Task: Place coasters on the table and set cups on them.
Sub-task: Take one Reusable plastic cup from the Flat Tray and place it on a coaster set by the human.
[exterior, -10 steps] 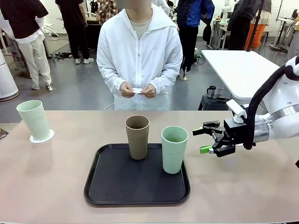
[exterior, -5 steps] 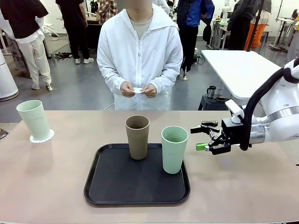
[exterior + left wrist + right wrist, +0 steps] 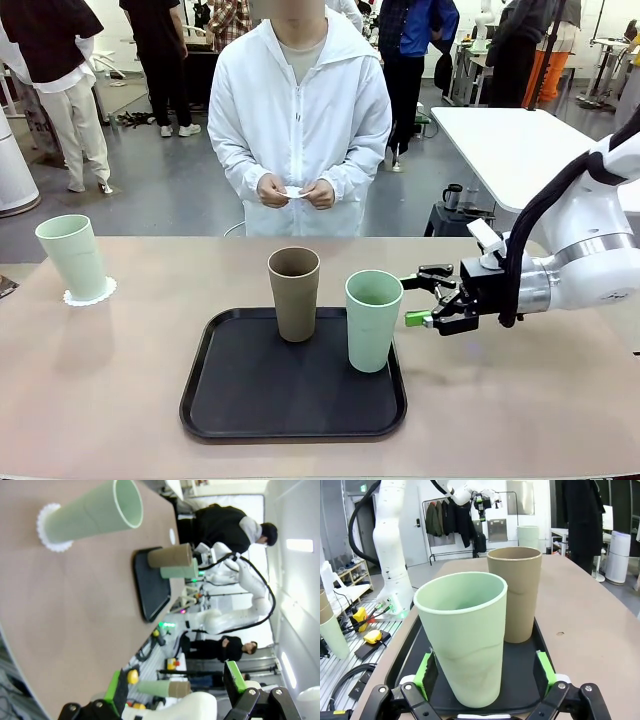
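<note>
Smooth matt beige table (image 3: 120,380), black plastic tray (image 3: 290,405) with a faint sheen, matt brown cup (image 3: 294,295), matt mint cup (image 3: 373,322), second mint cup (image 3: 72,258) just as dull, lacy white paper coaster (image 3: 103,293), glossy white arm shell (image 3: 600,270), green pads (image 3: 417,319) on black plastic-looking fingers, person's white cloth jacket (image 3: 300,120).

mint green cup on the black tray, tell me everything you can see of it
This pale mint green tapered tumbler is tall, handleless, matte, wider at its open rim than its base, apparently empty. It stands upright on the right part of the black rectangular tray, close beside the brown tumbler but apart from it, with no coaster visible beneath. The right gripper frames it from the right, jaws open, not gripping.
</note>
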`<state>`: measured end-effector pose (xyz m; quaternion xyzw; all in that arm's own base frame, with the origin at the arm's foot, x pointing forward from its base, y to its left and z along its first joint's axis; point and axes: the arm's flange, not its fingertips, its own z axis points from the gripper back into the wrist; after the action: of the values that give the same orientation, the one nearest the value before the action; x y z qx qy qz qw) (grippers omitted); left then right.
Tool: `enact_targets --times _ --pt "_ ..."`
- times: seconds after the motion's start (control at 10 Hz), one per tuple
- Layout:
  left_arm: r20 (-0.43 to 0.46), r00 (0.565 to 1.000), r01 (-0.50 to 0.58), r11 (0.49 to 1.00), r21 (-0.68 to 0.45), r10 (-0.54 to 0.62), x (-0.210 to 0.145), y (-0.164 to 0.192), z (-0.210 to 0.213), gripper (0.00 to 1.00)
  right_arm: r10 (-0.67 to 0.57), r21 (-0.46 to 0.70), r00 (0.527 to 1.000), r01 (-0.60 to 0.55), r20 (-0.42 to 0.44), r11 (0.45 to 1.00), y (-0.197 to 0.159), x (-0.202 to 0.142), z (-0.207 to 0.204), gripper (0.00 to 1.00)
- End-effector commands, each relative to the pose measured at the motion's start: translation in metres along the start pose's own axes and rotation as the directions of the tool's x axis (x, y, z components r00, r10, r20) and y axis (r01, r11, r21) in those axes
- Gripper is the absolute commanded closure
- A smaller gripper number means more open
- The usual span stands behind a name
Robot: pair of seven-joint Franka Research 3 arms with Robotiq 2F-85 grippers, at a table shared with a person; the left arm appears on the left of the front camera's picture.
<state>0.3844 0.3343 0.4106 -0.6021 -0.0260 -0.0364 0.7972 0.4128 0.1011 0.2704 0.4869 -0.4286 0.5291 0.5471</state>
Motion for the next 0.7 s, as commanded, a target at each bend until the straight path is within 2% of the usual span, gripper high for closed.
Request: enact_targets --times 0.0,0.6 --pt "0.000 1.000 -0.004 1.000 0.003 0.004 -0.001 -0.001 0.001 0.00 0.034 0.010 0.998 -0.034 -0.046 0.999 -0.005 -0.007 -0.010 0.00" --pt "0.000 1.000 -0.004 1.000 0.003 0.004 -0.001 -0.001 0.001 0.00 0.053 0.075 0.995 -0.047 -0.083 0.996 -0.003 -0.018 -0.023 0.00"
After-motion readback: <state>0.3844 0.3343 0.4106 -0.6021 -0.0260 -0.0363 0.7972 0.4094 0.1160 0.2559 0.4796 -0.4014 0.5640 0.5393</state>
